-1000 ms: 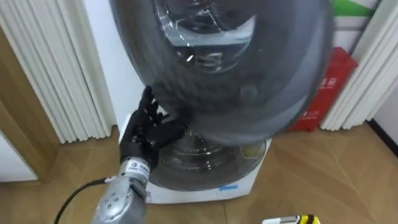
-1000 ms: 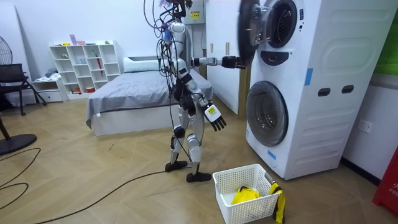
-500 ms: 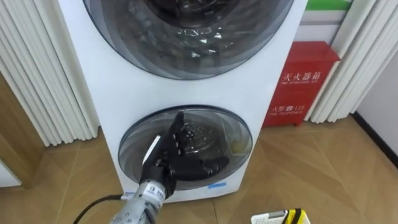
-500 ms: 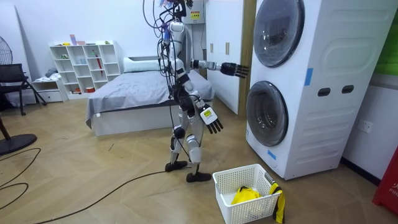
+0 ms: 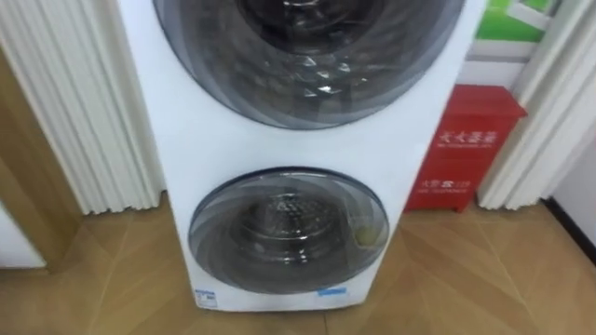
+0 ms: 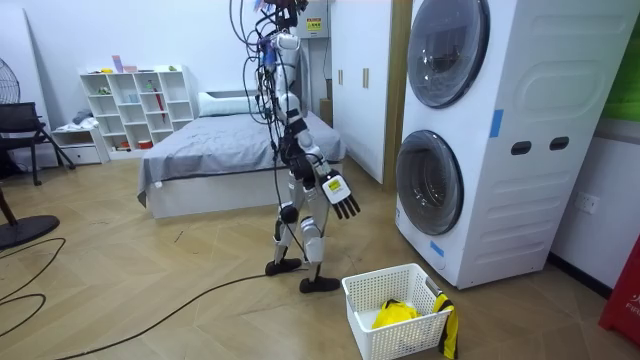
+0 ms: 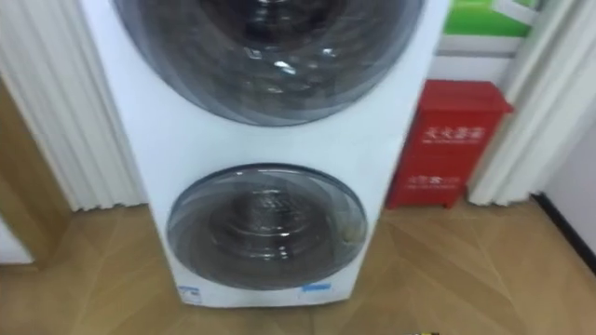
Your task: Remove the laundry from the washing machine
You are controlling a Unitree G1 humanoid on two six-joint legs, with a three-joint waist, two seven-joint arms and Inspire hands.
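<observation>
One yellow garment [image 6: 394, 313], as far as it can be made out, lies in the one white basket [image 6: 400, 341] on the floor near the washing machine [image 6: 520, 120]. The machine's two round doors, the upper door [image 5: 307, 56] and the lower door [image 5: 289, 231], are closed. The robot's right hand [image 6: 345, 205] hangs empty with its fingers spread.

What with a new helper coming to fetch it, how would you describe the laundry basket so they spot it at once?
Find the white stacked washing machine with two round glass doors at the room view's right. On the wooden floor before it sits a white latticed plastic basket. It alone is low and open-topped, with yellow cloth inside.
</observation>
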